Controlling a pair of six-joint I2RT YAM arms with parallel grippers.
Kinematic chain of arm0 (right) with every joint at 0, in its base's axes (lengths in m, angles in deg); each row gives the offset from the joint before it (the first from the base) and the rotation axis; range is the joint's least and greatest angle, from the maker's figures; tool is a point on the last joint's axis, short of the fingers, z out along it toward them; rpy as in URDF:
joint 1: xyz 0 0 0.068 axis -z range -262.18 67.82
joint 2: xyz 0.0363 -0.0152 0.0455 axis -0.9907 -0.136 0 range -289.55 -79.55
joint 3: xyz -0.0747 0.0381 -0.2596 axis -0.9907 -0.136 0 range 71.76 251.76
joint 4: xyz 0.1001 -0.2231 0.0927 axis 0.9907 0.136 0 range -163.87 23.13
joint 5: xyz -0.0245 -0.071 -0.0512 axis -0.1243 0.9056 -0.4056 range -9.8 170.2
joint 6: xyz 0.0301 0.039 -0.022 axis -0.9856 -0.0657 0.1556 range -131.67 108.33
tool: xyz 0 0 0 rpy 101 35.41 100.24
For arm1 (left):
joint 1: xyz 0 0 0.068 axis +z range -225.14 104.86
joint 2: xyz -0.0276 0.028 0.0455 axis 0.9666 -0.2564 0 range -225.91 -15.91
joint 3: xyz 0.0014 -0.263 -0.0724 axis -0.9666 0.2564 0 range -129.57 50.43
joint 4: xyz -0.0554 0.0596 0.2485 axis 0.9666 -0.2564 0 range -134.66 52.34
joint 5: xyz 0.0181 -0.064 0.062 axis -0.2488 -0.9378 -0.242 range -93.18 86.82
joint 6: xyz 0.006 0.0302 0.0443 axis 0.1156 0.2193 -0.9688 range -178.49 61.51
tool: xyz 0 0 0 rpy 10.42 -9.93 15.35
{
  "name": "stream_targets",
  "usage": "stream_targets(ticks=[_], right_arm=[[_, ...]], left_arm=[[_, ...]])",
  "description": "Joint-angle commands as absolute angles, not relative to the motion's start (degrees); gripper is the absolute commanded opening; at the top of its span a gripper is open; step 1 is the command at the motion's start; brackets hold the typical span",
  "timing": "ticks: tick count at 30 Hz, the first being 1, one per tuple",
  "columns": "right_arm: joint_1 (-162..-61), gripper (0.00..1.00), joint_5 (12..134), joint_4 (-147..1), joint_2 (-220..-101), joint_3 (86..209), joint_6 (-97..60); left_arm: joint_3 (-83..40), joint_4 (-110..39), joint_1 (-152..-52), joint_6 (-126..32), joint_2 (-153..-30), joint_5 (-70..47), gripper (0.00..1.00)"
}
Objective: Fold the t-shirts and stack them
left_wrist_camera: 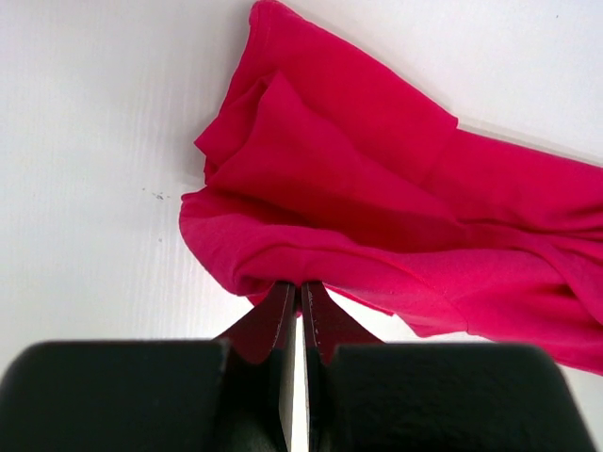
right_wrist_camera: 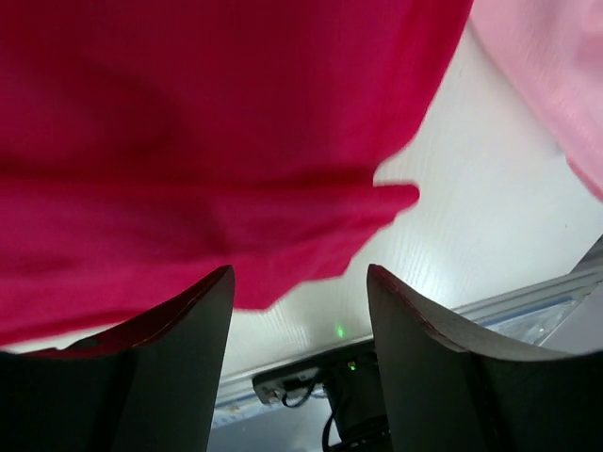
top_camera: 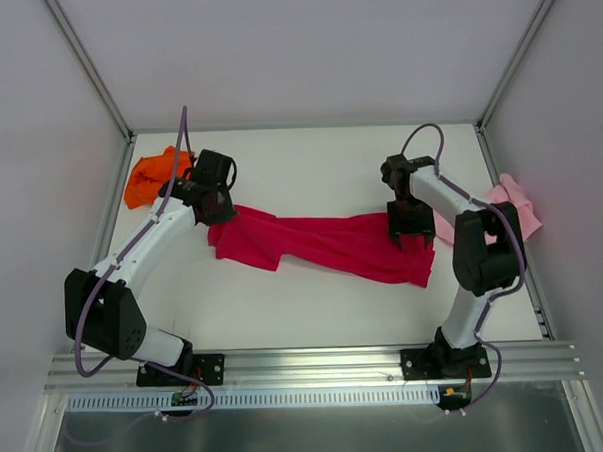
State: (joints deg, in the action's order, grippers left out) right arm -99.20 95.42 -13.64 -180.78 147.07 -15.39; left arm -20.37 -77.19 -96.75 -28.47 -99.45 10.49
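The red shirt (top_camera: pixel 322 243) is strung out across mid-table, twisted between the arms. The left gripper (left_wrist_camera: pixel 300 287) is clamped on its left end; the right gripper (right_wrist_camera: pixel 300 282) stands with jaws parted over the right end — nothing is held there. The cloth is judged light, limp and prone to sagging; hem corners or shoulders are advised as holds. The orange shirt (top_camera: pixel 147 178) is crumpled far left, the pink shirt (top_camera: pixel 516 202) at the right edge. Bare table (top_camera: pixel 309 161) is seen far and near of it.
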Motion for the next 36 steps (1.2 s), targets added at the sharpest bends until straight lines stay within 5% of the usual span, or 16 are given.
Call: stream_targets(ticks=[1, 13, 36], right_arm=[[-97.8, 0.62, 98.7, -15.7, -185.6, 154.7, -18.2], [-97.0, 0.61, 98.3, -13.0, -196.8, 171.2, -16.2], [-96.4, 0.57, 86.7, -8.0, -198.0, 168.2, -13.8]], left_arm=[[-20.0, -78.0, -95.9, -29.5, -95.9, 10.1, 0.0], [-19.3, -79.6, -95.9, -29.7, -94.0, 10.7, 0.0], [-20.3, -79.4, -95.9, -30.5, -90.9, 10.7, 0.0]])
